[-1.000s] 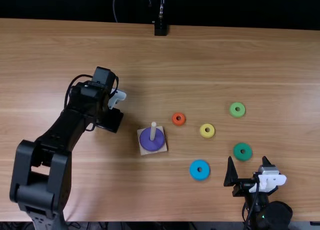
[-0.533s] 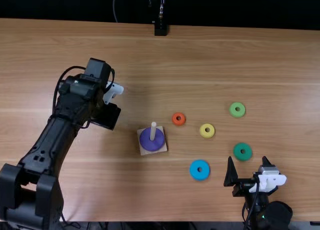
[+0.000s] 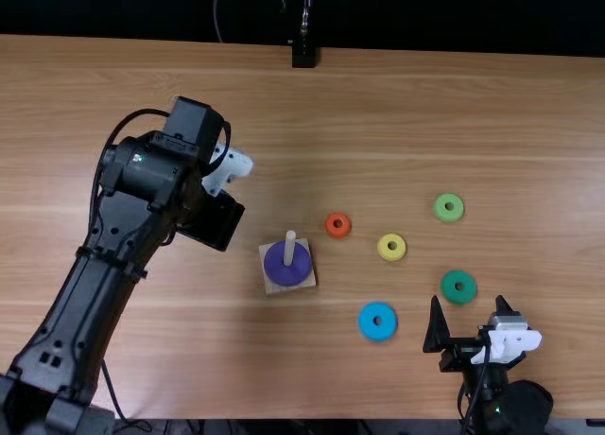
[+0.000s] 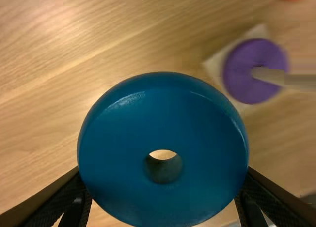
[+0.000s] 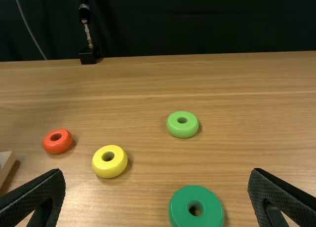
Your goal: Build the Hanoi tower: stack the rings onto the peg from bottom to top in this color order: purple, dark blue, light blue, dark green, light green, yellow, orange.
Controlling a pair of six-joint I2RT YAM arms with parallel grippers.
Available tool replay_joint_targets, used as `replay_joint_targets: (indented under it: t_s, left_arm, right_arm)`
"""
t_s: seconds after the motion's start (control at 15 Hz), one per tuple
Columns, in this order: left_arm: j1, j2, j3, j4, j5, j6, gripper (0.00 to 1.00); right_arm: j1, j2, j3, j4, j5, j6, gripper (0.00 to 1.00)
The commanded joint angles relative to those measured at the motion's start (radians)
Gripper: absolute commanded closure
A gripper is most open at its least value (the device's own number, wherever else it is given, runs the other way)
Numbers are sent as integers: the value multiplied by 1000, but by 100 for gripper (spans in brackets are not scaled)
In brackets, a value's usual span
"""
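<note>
Dark blue ring [image 4: 163, 108]: 1, clamped between the left gripper's [image 3: 216, 221] fingers, left of the peg [image 3: 289, 250] in the top view. Purple ring [image 3: 277, 272]: 1, sits around the peg on a square wooden base [image 3: 307, 281]. Right gripper [image 3: 468, 303]: fingers stand apart, near the dark green ring [image 3: 458, 274]. Loose rings: 5, lie flat on the desk [image 3: 425, 104], being that one, light blue [image 3: 365, 322], light green [image 3: 440, 207], yellow [image 3: 383, 251], orange [image 3: 331, 224].
</note>
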Motion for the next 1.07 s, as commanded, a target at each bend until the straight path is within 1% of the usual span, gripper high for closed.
replay_joint_targets:
  t_s: [0.0,0.07,0.13,0.2,0.27,0.33,0.53,0.8,1.0]
  left_arm:
    - [-5,-47,35,-5,92,-4,100]
    - [-8,-60,36,-7,114,-9,100]
    - [-27,-70,39,-7,122,-11,100]
    - [-58,-76,58,-10,120,-13,100]
    - [-71,-71,79,-23,116,-15,100]
    - [-76,-68,90,-42,120,-13,100]
    - [-91,-65,111,-62,120,-13,100]
    - [-150,-48,111,-64,120,-16,100]
    - [-186,-24,113,-62,114,-37,100]
  right_arm:
    - [-8,-13,-59,-74,4,2,0]
    - [-8,-13,-59,-74,4,2,0]
    - [-8,-13,-59,-74,4,2,0]
    - [-8,-13,-61,-74,4,2,0]
    - [-8,-13,-59,-74,4,2,0]
    - [-8,-13,-59,-74,4,2,0]
    - [-8,-13,-59,-74,4,2,0]
    - [-8,-13,-59,-74,4,2,0]
    - [-8,-13,-59,-74,4,2,0]
